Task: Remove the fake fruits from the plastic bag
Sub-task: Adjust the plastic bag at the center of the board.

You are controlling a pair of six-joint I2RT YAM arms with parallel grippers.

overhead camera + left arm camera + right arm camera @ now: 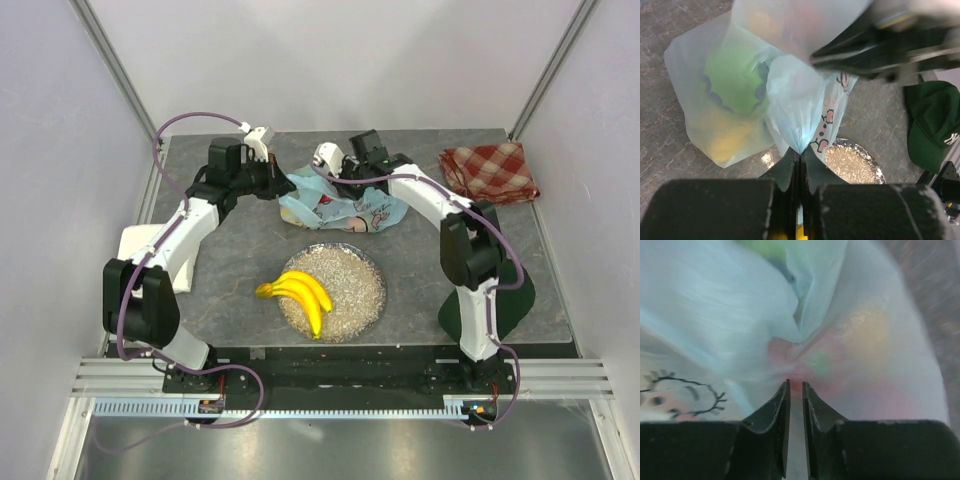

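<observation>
The light blue plastic bag (345,207) lies at the back middle of the table, between my two grippers. My left gripper (284,186) is shut on a bunched fold of the bag (792,107) at its left side; in the left wrist view (799,151) green (735,82) and yellow (727,140) fruits show through the plastic. My right gripper (335,178) is at the bag's top. In the right wrist view (795,385) its jaws stand almost together with bag film between them. A pink-red fruit (810,362) shows blurred behind the film. The yellow banana bunch (297,291) lies on the speckled plate (355,290), outside the bag.
A red checkered cloth (490,171) lies at the back right. A dark green cap (510,295) sits by the right arm's base and shows in the left wrist view (932,127). A white object (140,245) lies under the left arm.
</observation>
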